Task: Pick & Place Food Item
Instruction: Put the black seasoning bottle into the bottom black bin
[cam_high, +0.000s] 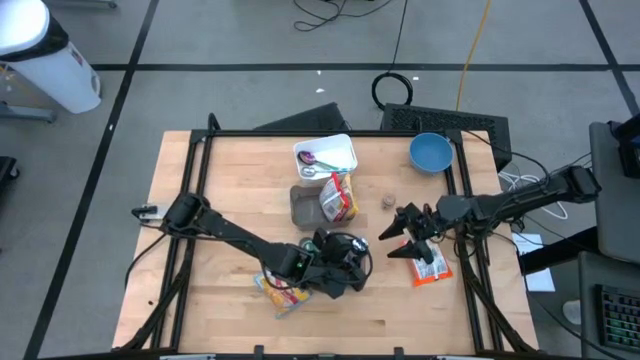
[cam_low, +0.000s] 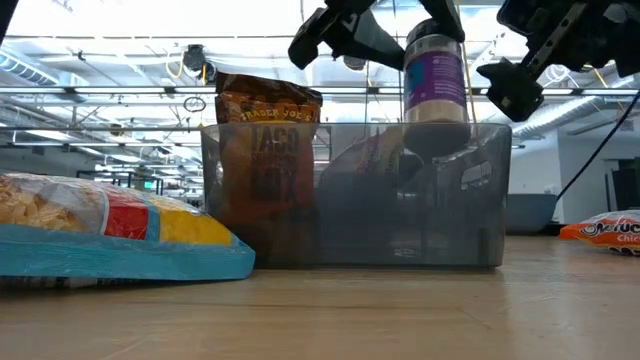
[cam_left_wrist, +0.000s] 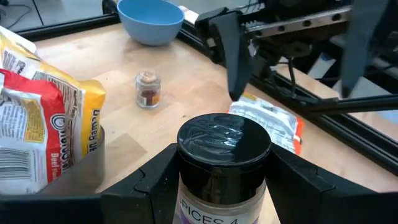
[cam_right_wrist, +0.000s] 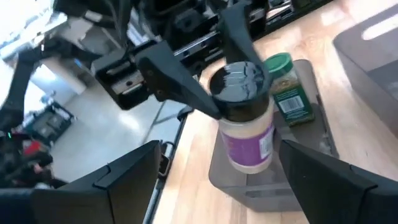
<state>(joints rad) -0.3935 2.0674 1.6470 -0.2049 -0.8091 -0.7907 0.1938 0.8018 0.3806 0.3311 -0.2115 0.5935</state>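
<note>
A black-lidded spice jar (cam_left_wrist: 224, 158) is gripped by the left pincer (cam_left_wrist: 221, 180) and held over the grey bin (cam_low: 355, 195). The right pincer (cam_right_wrist: 217, 186) is held open nearby, above the counter (cam_high: 220, 190), beside an orange packet (cam_high: 430, 268).

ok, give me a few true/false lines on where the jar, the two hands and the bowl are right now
1. The left hand is clamped on the black-lidded spice jar. True.
2. The right hand grips the orange snack packet. False: it is open and empty; the packet lies on the table.
3. A taco seasoning packet stands in the grey bin. True.
4. The blue bowl sits inside the white tray. False: the bowl stands on the table apart from the tray.
5. The spice jar lies flat on the table. False: it is held upright over the grey bin.
</note>
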